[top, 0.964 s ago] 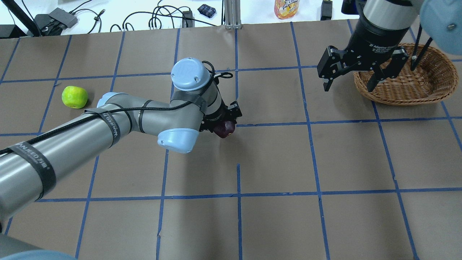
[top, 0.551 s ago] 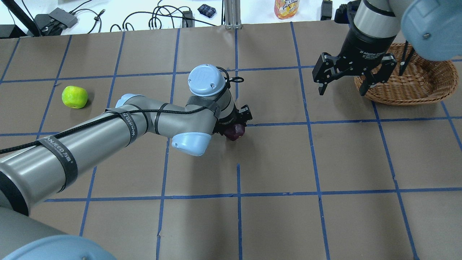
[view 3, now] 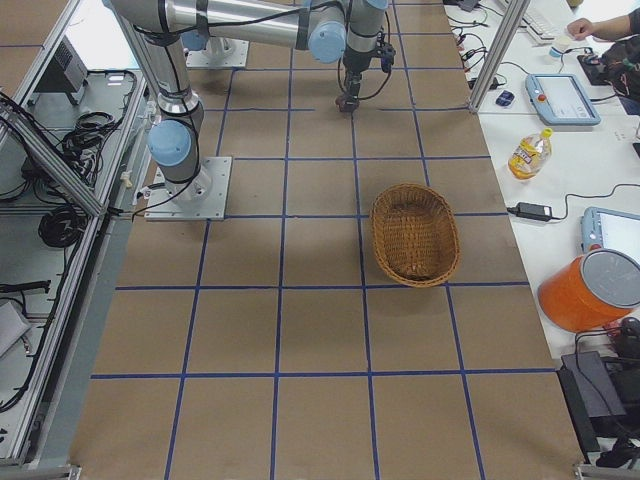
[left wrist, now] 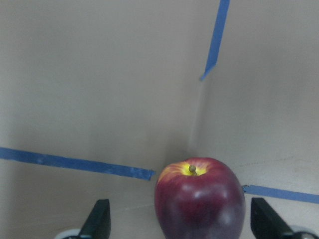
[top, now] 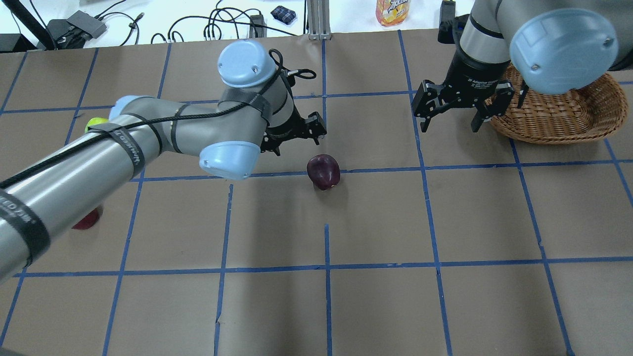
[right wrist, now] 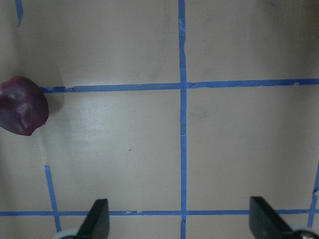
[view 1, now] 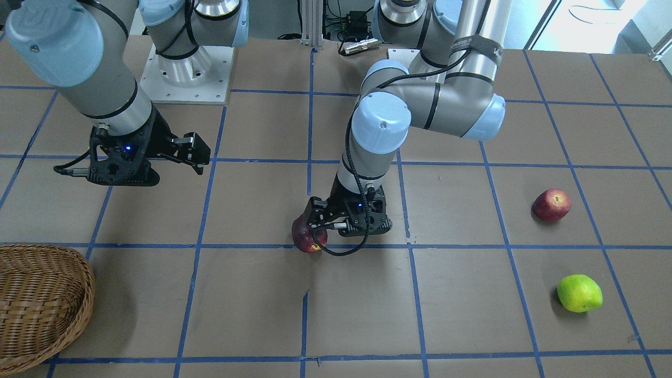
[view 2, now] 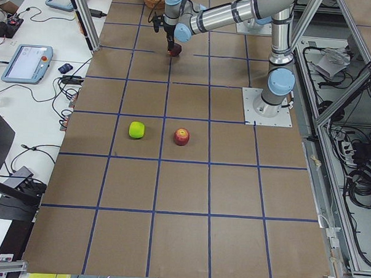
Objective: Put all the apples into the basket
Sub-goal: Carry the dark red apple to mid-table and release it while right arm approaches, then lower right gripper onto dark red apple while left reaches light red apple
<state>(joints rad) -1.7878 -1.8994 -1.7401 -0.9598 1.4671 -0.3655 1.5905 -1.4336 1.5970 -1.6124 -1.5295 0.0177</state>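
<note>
Jaws of both grippers stand wide open and hold nothing. The left gripper (top: pixel 299 142) hangs just over the dark purple-red apple (top: pixel 323 171), its fingers (left wrist: pixel 98 220) clear of the fruit on each side. The right gripper (top: pixel 450 123) is moving down, high over the bare table between the basket (top: pixel 559 123) and the apple. That apple rests on the table (top: pixel 445 222), well apart from the basket. The red apple (view 1: pixel 551 205) and the green apple (view 1: pixel 579 293) lie farther from the basket again, so none of the 3 is in.

The step looks like work for the left arm: it goes back down onto the dark apple. To do it well, the left gripper should come straight down, since a sideways brush could roll the apple. The left gripper should centre over it, grip at the widest part, close gently, then release low inside the basket.
</note>
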